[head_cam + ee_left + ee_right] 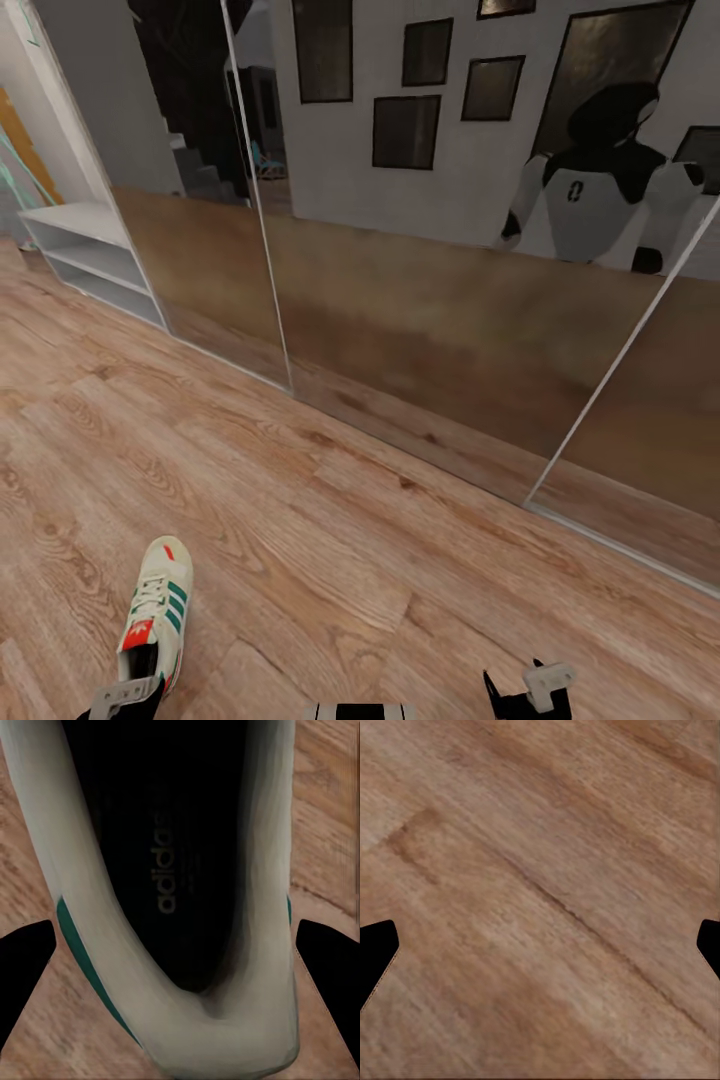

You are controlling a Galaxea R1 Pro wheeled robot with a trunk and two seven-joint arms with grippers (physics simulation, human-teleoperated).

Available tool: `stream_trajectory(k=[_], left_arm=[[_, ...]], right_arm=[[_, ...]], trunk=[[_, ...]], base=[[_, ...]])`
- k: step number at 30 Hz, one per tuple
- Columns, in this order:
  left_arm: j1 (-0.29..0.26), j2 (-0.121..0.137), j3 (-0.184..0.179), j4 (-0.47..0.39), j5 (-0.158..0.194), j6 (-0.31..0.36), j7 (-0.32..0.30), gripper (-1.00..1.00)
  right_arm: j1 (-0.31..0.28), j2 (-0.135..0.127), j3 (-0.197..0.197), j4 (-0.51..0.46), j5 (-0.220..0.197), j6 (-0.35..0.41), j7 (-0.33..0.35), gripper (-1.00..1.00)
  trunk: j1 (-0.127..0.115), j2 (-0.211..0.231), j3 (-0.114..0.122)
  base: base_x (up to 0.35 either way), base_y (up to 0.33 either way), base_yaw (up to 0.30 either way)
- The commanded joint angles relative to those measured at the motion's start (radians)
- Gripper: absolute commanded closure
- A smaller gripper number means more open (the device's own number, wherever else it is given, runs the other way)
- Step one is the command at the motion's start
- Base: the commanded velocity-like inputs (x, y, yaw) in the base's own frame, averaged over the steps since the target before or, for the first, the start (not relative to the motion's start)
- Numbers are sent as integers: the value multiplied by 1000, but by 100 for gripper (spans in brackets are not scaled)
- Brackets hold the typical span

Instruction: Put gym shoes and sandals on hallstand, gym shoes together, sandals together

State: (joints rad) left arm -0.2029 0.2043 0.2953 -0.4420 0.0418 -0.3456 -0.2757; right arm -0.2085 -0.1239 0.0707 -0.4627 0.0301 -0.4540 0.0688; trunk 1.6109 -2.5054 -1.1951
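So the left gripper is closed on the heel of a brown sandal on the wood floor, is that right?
Not quite: it is a gym shoe, cream with green stripes, not a sandal. The left wrist view shows the left gripper closed, fingers either side of its heel, on the wood floor.

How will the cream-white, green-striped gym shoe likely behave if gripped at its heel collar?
The cream-white, green-striped gym shoe has a thin padded collar, so it may flex when pinched. Held by the heel, its long toe would probably droop. Its flat sole makes rolling unlikely.
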Motion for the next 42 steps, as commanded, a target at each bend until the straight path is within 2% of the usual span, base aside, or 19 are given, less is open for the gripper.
stream_trajectory(k=[1,7,10,11,16,20,33,42], left_arm=[[1,-1,5,3,4,-7,-10,100],[3,-5,5,6,2,-15,-12,100],[3,-14,5,6,0,-15,-12,100],[3,-23,5,6,-2,-15,-11,100],[3,-29,5,6,-4,-14,-11,100],[3,-29,5,5,-3,-14,-11,100],[3,-30,6,6,1,-14,-6,100],[3,-32,6,7,0,-13,-6,100]], right_arm=[[0,2,2,6,2,-6,-2,-100],[0,10,1,11,-1,-9,-9,-100],[0,37,1,12,0,-9,-62,-100],[0,53,2,12,2,-9,-138,-100],[0,62,7,12,4,-8,-205,-100],[0,62,8,12,6,-8,-210,-100],[0,65,16,47,10,-8,-213,-100],[0,78,17,67,10,-8,-213,-100]], trunk=[[-1,0,5],[-3,1,38],[-5,2,54],[-5,2,59],[-7,4,85],[-9,4,101],[-9,4,101],[-9,4,101]], base=[[0,0,0],[0,0,0],[0,0,0],[0,0,0],[0,0,0],[0,0,1],[0,0,242],[0,0,278]])
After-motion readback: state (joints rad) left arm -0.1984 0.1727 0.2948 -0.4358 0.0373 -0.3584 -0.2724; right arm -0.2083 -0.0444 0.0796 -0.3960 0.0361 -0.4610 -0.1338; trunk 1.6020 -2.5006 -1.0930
